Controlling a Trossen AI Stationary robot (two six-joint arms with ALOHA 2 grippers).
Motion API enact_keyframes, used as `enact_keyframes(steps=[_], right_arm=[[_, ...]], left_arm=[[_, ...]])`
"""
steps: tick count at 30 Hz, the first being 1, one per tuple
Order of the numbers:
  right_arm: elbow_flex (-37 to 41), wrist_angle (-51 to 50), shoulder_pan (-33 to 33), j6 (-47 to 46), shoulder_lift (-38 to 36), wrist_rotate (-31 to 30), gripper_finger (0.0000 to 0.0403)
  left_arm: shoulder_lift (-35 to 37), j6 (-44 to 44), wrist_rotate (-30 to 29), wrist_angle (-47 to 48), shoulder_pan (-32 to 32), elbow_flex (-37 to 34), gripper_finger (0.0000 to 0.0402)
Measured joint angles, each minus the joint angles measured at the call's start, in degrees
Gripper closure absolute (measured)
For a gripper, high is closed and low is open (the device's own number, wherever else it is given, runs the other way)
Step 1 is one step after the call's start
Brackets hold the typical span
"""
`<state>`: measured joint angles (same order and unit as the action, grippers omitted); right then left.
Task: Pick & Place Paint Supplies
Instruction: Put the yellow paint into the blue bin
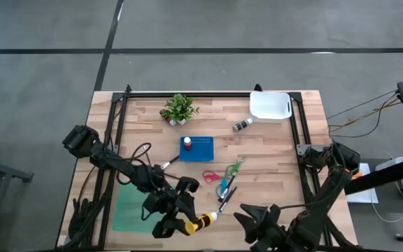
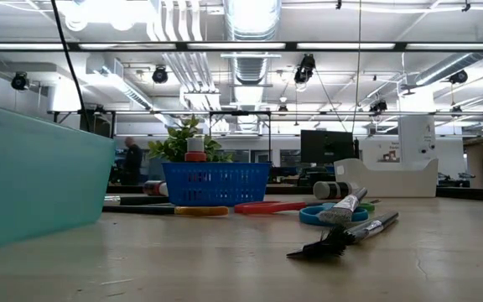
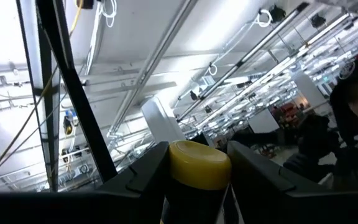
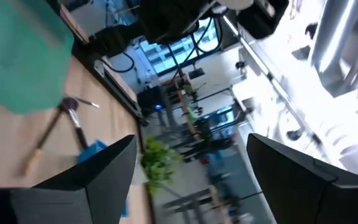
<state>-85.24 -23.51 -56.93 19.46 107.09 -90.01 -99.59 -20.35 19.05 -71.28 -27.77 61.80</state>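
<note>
Light comes from ceiling strips overhead; they glare hard in my left wrist view and wash out one side of my right wrist view. My worktop (image 1: 271,150) is evenly lit with soft, faint shadows. My right wrist picture is blurred; the low view's near foreground is soft.

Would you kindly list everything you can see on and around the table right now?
Paint bottle: one, white cap, held in the left pincer at the table's near edge.
Blue basket: one, mid-table, with a white-capped bottle inside.
Scissors: a red, a green and a blue pair, lying together right of centre.
Brushes: four, dark handles, two just in front of the scissors and two left of the basket.
Small bottle: one, dark, lying beside the white tray.
White tray: one, far right.
Potted plant: one, green, far side.
Teal bin: one, near left.
Left pincer: closed on the paint bottle.
Right pincer: open, empty, near edge.
</note>
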Motion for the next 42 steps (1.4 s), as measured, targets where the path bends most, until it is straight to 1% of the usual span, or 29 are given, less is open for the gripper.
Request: enact_keyframes(steps=[8, 12, 17, 20, 22, 26, 28, 30, 33, 36, 39, 42], right_arm=[[-3.71, 0.35, 1.24, 15.83, -0.02, 0.01, 0.0099], [-6.71, 0.29, 1.93, 24.78, -0.02, 0.01, 0.0099], [-13.76, -6.52, 3.27, 26.0, -0.11, 0.01, 0.0099], [-16.9, -4.77, 3.61, 26.21, -0.11, 0.12, 0.0099], [-18.73, -4.19, 3.52, 27.04, -0.12, 2.61, 0.0099], [-21.12, -2.46, 3.94, 30.43, -0.17, 11.6, 0.0099], [-21.23, 1.62, 4.89, 34.72, -0.15, 12.89, 0.0099], [-20.71, 7.82, 5.8, 41.94, -0.15, 13.24, 0.0099], [-20.51, 16.2, 6.77, 50.27, -0.11, 18.6, 0.0099], [-20.2, 24.9, 7.47, 57.65, -0.11, 22.07, 0.0099], [-20.1, 29.95, 8.04, 61.87, -0.11, 27.17, 0.0099], [-20.08, 31.96, 8.56, 63.32, -0.11, 33.65, 0.0099]], left_arm=[[0.0, 3.83, 0.01, -8.05, 0.01, 0.09, 0.0239], [0.0, 6.61, -0.46, -9.65, 0.35, 1.75, 0.0239], [0.0, 7.35, -0.47, -9.09, 0.37, 3.87, 0.0239], [0.0, 7.31, 0.48, -8.81, 0.37, 3.95, 0.0239], [0.0, 7.3, 1.35, -9.34, 0.37, 3.91, 0.0239], [0.0, 7.38, 3.52, -12.43, 0.33, 3.91, 0.0239], [0.0, 8.4, 4.82, -14.84, 0.33, 3.91, 0.0239], [0.02, 8.93, 5.85, -16.5, 0.33, 3.93, 0.0239], [0.02, 8.97, 6.61, -17.48, 0.33, 3.93, 0.0239], [0.02, 8.66, 7.13, -17.91, 0.33, 3.95, 0.0239], [0.02, 8.58, 8.69, -18.53, 0.33, 4.29, 0.0238], [0.02, 8.2, 9.49, -18.71, 0.33, 4.98, 0.0238]])
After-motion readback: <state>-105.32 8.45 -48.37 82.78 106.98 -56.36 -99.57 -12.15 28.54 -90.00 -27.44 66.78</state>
